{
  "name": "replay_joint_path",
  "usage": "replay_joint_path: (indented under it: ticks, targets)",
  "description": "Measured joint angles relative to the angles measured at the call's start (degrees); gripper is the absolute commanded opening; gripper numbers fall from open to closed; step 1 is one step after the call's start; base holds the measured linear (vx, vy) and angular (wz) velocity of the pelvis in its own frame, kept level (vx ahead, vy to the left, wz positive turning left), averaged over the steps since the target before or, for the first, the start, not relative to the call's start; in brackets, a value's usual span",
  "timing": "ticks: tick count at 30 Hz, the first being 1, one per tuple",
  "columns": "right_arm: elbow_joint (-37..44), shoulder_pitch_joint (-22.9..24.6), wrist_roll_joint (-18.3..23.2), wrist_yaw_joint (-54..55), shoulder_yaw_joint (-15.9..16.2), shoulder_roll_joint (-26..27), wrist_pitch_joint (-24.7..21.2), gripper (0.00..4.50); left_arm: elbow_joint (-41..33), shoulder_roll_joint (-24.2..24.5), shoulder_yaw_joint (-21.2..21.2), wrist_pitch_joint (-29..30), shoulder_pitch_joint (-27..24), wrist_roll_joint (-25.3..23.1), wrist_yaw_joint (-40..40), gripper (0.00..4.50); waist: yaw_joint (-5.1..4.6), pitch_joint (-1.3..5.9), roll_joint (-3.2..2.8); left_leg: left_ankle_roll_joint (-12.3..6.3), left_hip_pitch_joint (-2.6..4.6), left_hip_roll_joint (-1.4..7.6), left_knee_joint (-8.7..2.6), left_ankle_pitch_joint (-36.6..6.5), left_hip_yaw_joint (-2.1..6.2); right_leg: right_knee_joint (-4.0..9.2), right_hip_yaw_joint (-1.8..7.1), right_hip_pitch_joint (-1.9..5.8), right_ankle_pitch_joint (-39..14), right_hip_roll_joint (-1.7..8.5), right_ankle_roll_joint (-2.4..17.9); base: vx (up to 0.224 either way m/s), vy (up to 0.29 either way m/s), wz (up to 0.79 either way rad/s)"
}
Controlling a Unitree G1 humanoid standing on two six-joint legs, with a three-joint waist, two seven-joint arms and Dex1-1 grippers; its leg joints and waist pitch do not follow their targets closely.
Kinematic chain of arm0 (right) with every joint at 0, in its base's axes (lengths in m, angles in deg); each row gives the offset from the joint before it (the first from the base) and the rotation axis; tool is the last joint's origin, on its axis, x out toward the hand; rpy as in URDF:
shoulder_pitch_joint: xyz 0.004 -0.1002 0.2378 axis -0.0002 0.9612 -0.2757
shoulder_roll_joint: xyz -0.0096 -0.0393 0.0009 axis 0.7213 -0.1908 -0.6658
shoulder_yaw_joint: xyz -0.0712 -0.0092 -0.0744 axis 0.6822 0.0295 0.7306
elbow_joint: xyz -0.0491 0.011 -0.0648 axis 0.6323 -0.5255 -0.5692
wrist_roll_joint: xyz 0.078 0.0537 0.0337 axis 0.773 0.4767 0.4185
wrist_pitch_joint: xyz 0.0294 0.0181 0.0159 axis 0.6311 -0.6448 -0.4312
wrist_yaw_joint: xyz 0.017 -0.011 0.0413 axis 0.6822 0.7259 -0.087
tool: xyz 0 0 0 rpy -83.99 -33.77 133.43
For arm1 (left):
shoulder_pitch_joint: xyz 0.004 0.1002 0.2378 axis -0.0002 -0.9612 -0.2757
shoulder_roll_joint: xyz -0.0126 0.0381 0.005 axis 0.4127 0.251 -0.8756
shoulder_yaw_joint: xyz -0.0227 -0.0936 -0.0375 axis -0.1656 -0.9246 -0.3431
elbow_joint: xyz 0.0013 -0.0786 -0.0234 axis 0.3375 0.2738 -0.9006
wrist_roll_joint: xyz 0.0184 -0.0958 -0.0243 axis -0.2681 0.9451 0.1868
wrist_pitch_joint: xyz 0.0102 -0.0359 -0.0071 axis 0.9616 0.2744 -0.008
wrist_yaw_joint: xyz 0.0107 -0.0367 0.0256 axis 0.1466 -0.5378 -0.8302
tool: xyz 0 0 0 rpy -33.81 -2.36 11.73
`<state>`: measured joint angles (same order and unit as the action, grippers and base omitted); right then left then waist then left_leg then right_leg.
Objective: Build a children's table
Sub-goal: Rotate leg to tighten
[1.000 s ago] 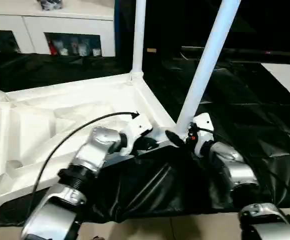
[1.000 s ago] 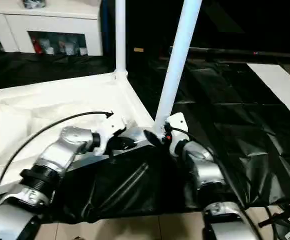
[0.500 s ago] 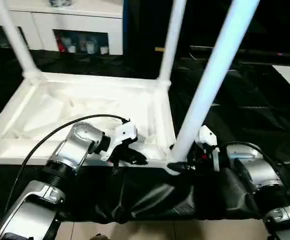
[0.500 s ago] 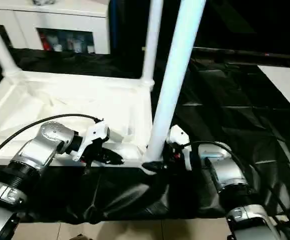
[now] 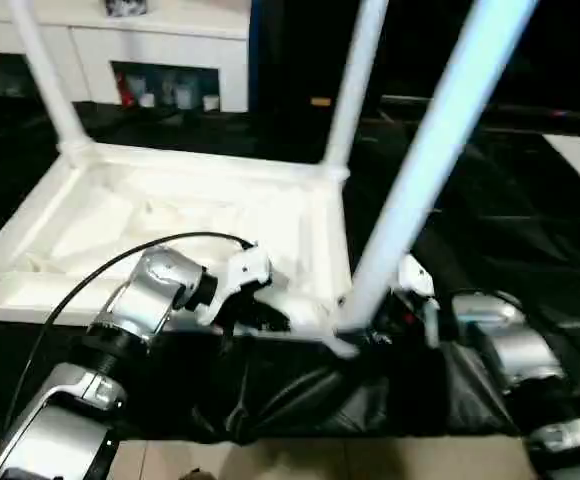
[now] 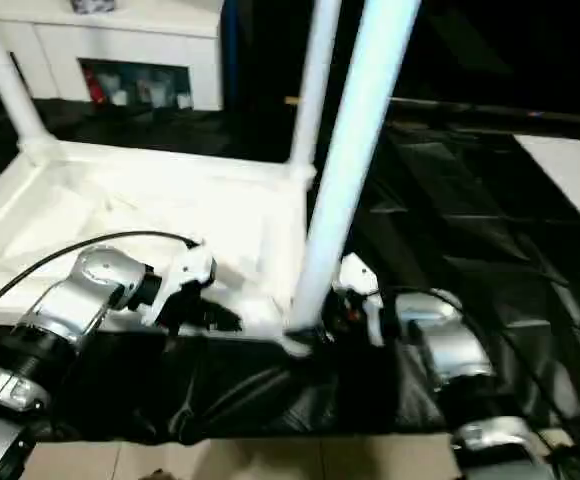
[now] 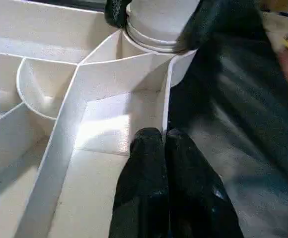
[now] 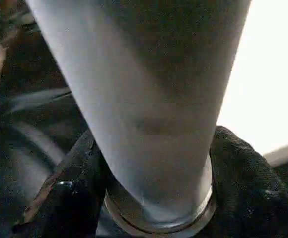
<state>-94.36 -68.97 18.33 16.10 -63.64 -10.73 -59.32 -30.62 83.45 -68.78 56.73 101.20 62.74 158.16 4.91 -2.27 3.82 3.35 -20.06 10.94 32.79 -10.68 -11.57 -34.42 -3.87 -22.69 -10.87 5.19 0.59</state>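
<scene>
Upturned table top (image 5: 120, 215) on black sheet (image 5: 530, 230): right gripper (image 8: 149, 198) clamps near-corner leg (image 5: 420, 175) (base), left gripper (image 7: 161, 148) pressed together at the near edge.

Three upright legs (image 5: 425, 170) ring the upturned top (image 5: 170, 215), its ribbed middle open from above.

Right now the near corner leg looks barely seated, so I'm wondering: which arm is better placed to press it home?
Right. The right gripper already straddles the near leg at its base, a finger on each side. The left gripper is shut, resting on the tabletop's rim.
</scene>
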Motion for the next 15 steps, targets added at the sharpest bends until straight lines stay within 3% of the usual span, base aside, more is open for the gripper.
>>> replay_joint_path:
  ticks: [5,9,11,12,15]
  targets:
    - [-5.1,-2.6,-0.4,21.3,-4.9,7.1,0.0,2.61,-0.2,-5.4,-2.2,4.4,-0.1,-2.3,-12.8,0.0,-1.63,0.0,0.03,0.11,0.03,-0.06,0.06,0.1,0.13,0.3,-0.05,-0.04,0.0,0.03,0.0,0.0,0.0,0.0]
    - [-7.4,-4.5,-1.1,32.6,-7.1,10.6,-0.4,2.61,-1.6,-9.2,-3.0,7.4,-1.0,-2.9,-19.8,0.0,-1.86,0.02,0.05,0.11,0.0,-0.09,0.08,0.1,0.13,0.41,-0.02,-0.03,0.0,0.03,0.0,0.0,0.0,0.0]
    - [-7.7,-4.5,-1.4,33.3,-7.2,11.0,0.5,2.61,-2.5,-9.4,-3.0,7.6,-1.6,-2.9,-20.3,0.0,-1.86,0.03,0.06,0.11,-0.01,-0.09,0.08,0.1,0.13,0.39,-0.02,-0.04,0.0,0.03,0.0,0.0,0.0,0.0]
    - [-7.8,-4.5,-1.5,33.3,-7.3,11.1,0.9,3.31,-2.8,-9.4,-3.0,7.7,-1.6,-3.1,-20.4,0.0,-1.86,0.03,0.05,0.11,-0.01,-0.09,0.08,0.1,0.13,0.36,-0.02,-0.05,0.0,0.03,0.0,0.0,0.0,0.0]
    - [-7.9,-4.5,-2.3,33.3,-7.2,11.3,1.7,3.37,-3.1,-9.5,-3.0,7.7,-1.7,-3.2,-20.3,0.0,-1.83,0.04,0.06,0.11,-0.03,-0.07,0.07,0.1,0.14,0.32,-0.04,-0.06,0.1,0.02,0.0,0.0,0.0,0.0]
